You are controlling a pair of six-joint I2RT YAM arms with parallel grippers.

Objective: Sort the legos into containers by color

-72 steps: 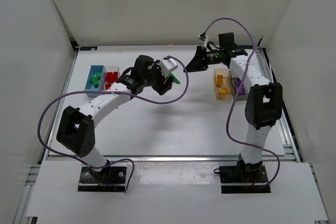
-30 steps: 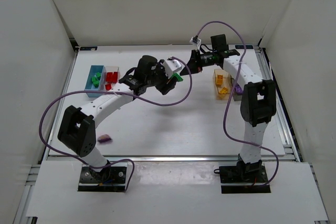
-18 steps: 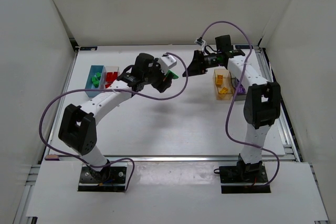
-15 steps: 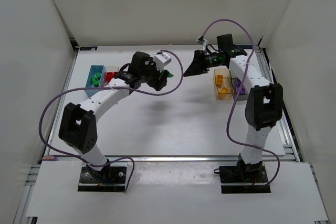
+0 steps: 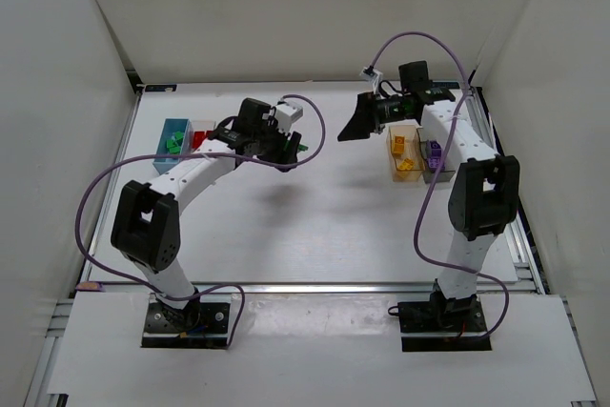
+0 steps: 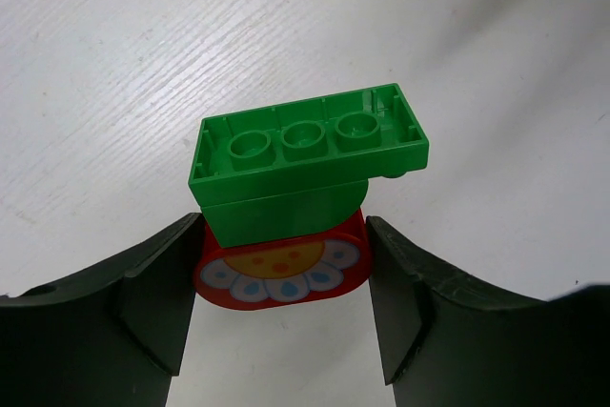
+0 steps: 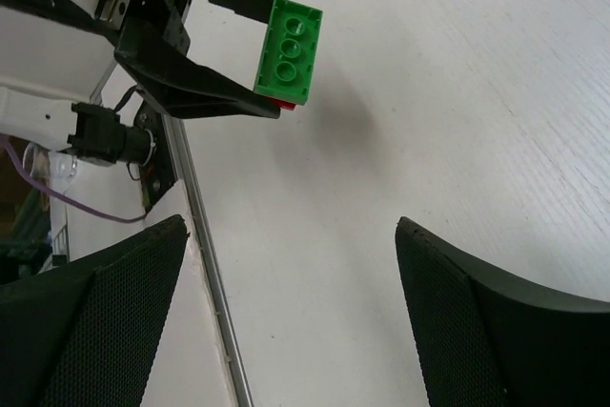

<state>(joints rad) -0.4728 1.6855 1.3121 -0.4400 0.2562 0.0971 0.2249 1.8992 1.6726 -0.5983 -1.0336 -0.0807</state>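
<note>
Left arm (image 5: 191, 178) rises from lower left, bent toward upper centre. The left gripper (image 6: 283, 235) pinches a red piece (image 6: 283, 274) with a flower face, a green brick (image 6: 305, 164) stacked on it, above the table (image 5: 315, 216). Right arm (image 5: 457, 145) runs up the right side – right gripper (image 5: 351, 127) spread wide, facing the stack, well apart. Farther, upper left: blue bin (image 5: 164, 152) with green legos (image 5: 172, 144), clear bin (image 5: 208, 127) with red legos (image 5: 200, 140). Upper right – orange bin (image 5: 393, 143) with yellow legos (image 5: 405, 161), dark bin (image 5: 440, 167) just beside it.
</note>
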